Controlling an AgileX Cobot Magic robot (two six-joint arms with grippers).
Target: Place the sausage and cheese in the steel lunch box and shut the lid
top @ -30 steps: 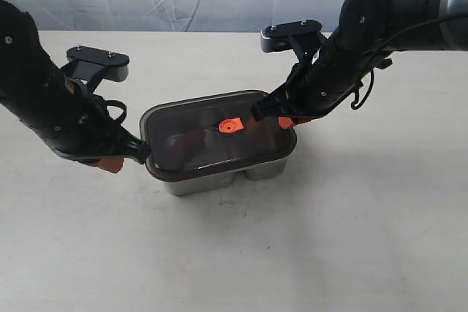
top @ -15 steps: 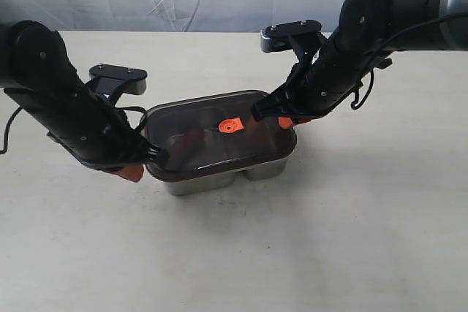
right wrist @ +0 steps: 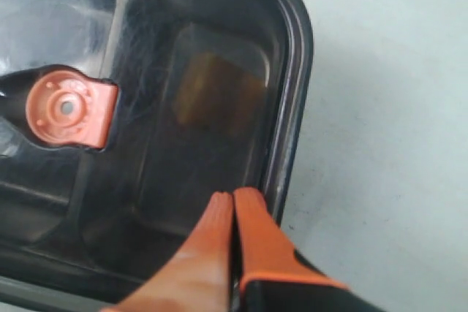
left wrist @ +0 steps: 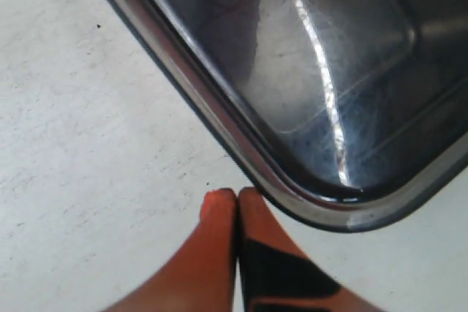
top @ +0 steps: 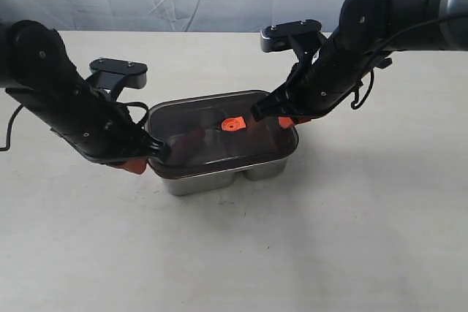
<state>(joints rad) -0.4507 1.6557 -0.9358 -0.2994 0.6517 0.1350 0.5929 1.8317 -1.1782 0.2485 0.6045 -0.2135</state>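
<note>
1. Left gripper (left wrist: 238, 195): we find its 2 orange fingers pressed together and empty. The tips sit just beside a corner rim of the lid (left wrist: 307, 93); contact cannot be confirmed.
2. Right gripper (right wrist: 232, 199): its 2 fingers are likewise pressed together and empty, with the tips over the lid's opposite end, near the rim.
3. We find the lid seated on the steel lunch box (top: 219, 179), with the orange valve tab (right wrist: 69, 107) facing up.
4. We see the cheese (right wrist: 216, 93) through the lid, in the compartment under the right gripper.
5. We see the sausage (top: 191, 137) as a red shape through the lid, in the compartment nearer the left gripper.
6. We note the steel lunch box stands on the pale table (top: 329, 239).
</note>
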